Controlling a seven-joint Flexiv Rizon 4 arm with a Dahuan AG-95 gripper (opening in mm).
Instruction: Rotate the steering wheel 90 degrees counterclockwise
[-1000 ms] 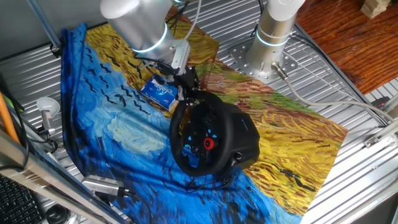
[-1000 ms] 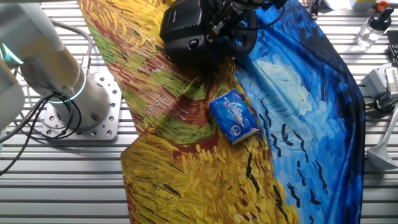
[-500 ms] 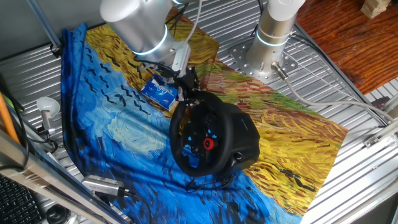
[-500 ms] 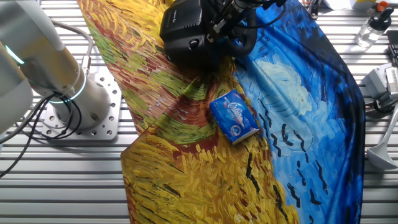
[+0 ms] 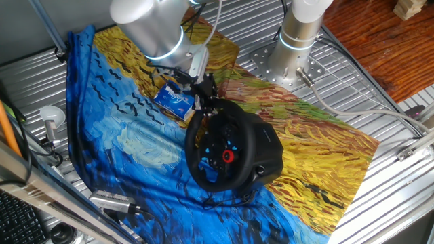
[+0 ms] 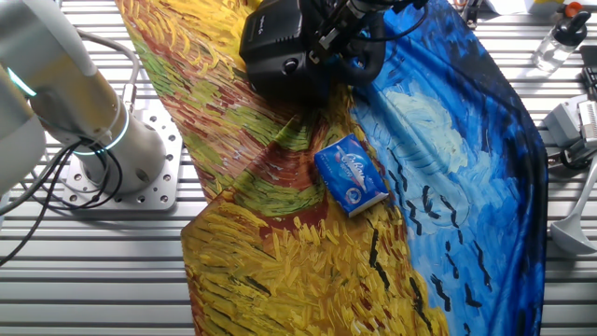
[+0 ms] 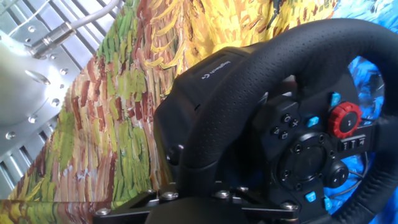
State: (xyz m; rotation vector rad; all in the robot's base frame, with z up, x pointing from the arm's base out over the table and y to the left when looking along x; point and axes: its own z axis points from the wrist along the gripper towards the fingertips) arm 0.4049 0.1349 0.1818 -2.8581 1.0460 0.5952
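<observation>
The black steering wheel stands tilted on its bulky black base in the middle of the painted cloth. A red round button and small blue buttons show on its hub. My gripper sits at the top of the rim, shut on it. In the other fixed view the gripper meets the wheel near the top edge of the picture. In the hand view the rim runs down between my gripper's finger mounts. The fingertips themselves are hidden behind the rim.
A small blue-and-white box lies on the cloth just behind the wheel, also seen as the box. A second arm's silver base stands at the back. Cables and tools line the table's slatted edges.
</observation>
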